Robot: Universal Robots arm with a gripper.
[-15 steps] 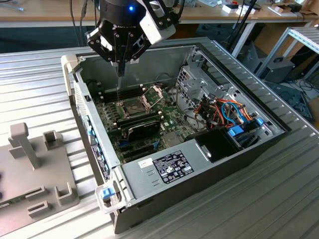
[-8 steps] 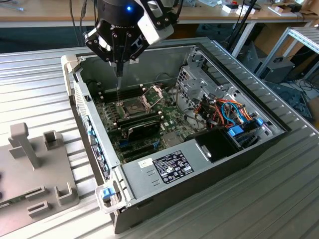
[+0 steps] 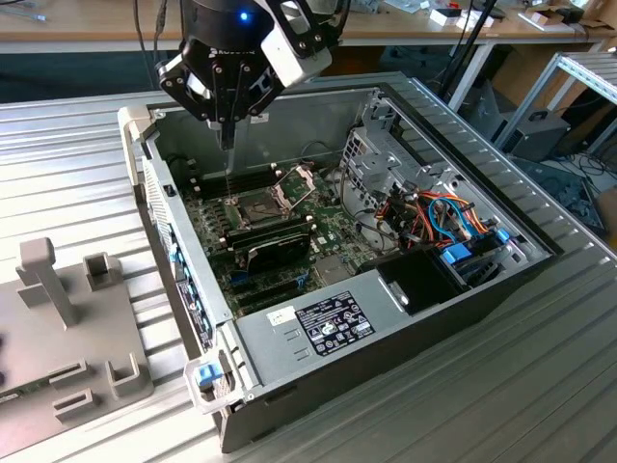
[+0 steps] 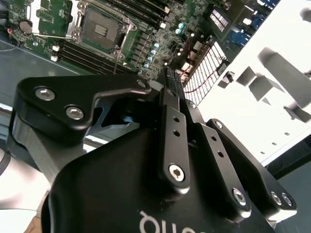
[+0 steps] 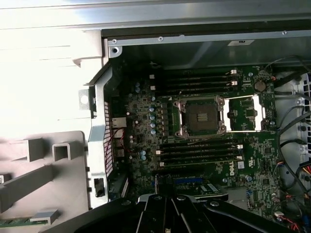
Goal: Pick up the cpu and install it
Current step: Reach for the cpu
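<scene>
Right now I have the gripper (image 3: pixel 228 135) hanging above the open case (image 3: pixel 318 106), over the board (image 5: pixel 141 126) and near the socket (image 5: pixel 201 116). Its fingers are drawn together at the tips; no cpu is pinched between them. The socket shows a dark bed, its frame (image 5: pixel 248 111) swung open beside it. Inside the case, memory sticks (image 5: pixel 199 150) flank the socket and cables (image 3: pixel 434 217) bunch at the exterior view's right. A grey fixture (image 3: pixel 67 318) sits outside, at that view's left.
</scene>
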